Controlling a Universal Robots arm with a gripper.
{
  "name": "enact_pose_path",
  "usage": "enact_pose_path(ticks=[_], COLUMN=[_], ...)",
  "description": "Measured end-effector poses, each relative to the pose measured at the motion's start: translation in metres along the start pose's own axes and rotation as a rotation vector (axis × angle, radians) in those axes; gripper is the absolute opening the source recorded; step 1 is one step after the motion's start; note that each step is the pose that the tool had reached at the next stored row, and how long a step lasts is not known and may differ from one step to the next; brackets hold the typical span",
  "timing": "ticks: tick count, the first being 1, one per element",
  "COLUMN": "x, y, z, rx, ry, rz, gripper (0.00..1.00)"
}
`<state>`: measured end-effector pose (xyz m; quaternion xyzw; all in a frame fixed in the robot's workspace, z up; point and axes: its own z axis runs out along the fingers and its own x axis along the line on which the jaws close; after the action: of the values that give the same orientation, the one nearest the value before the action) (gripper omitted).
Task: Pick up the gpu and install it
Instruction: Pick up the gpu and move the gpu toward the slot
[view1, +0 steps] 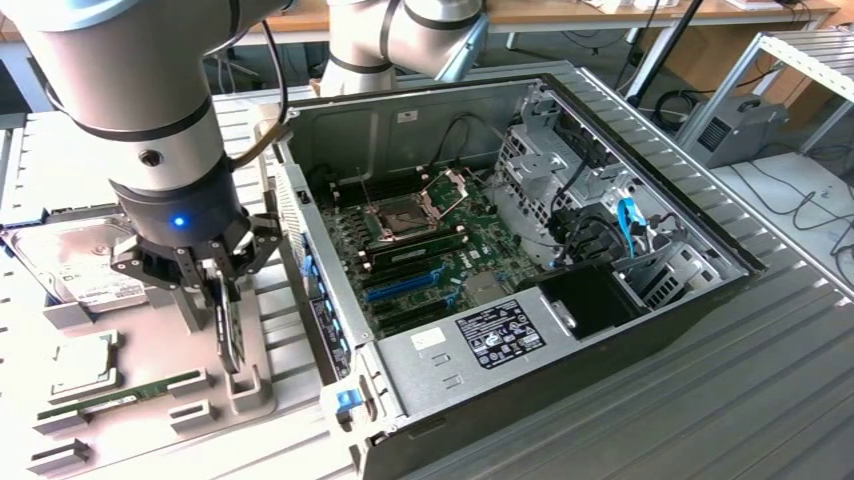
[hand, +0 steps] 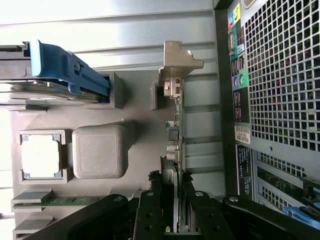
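Half done at best. Clamps small flat green gpu card (hand: 176, 125) with silver bracket between black gripper (hand: 174, 182) fingers, held upright clear of grey plastic holder (view1: 254, 392), 8 o'clock from open black computer case (view1: 534, 400) in exterior view. Leaves installation outstanding.

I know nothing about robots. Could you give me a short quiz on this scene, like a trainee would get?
1. True or false: the gpu is installed in the case.
2. What is the gripper closed on? A) hard drive B) gpu C) memory stick
3. Fill in: the gpu is held with its lower ___ clear of the grey holder.

Key: 1 false; 2 B; 3 edge.
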<state>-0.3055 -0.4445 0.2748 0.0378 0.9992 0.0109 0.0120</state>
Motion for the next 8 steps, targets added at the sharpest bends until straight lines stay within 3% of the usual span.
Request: enact_pose_path(ticks=[8], x=[0.0], y=[0.0], z=[-0.0017], rx=[0.0], ry=[0.0], rz=[0.0], gripper=[0.26])
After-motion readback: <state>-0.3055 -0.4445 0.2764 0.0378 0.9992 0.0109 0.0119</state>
